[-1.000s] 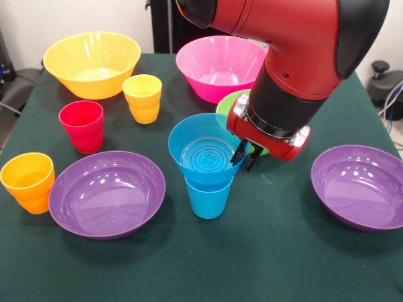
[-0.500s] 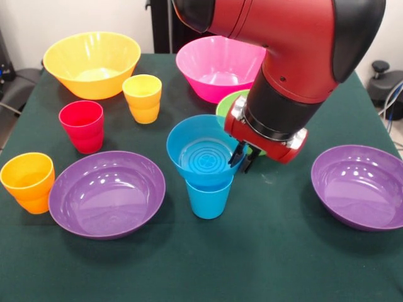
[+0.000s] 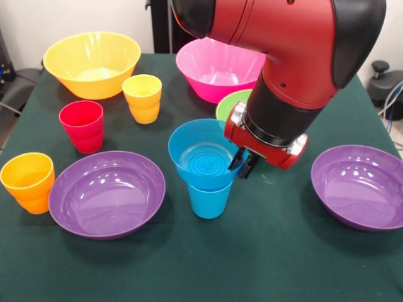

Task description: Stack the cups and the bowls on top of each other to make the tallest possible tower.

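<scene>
We see the gripper (image 3: 243, 165) with its two dark fingers close together, pinching the right rim of the small blue bowl (image 3: 203, 157). The bowl is glossy plastic with ringed ridges in its bottom, and it sits in the mouth of the upright blue cup (image 3: 209, 200) near the middle of the green cloth table (image 3: 264, 264). The red and black arm (image 3: 296, 69) comes down from the upper right, its thick wrist tilted toward the bowl. Half a second ago the bowl sat slightly higher and further left; now it has settled lower on the cup, and the wrist has dropped with it. Just behind the wrist, the lime green bowl (image 3: 230, 104) shows only an edge, with the deep pink bowl (image 3: 214, 66) beyond. Far left stands the deep orange-yellow bowl (image 3: 92, 63), with the stepped yellow cup (image 3: 142, 98) and red cup (image 3: 82, 126) nearer. The orange cup (image 3: 28, 182) touches the left purple bowl (image 3: 107, 192); the other purple bowl (image 3: 360, 186) lies well apart, right.
</scene>
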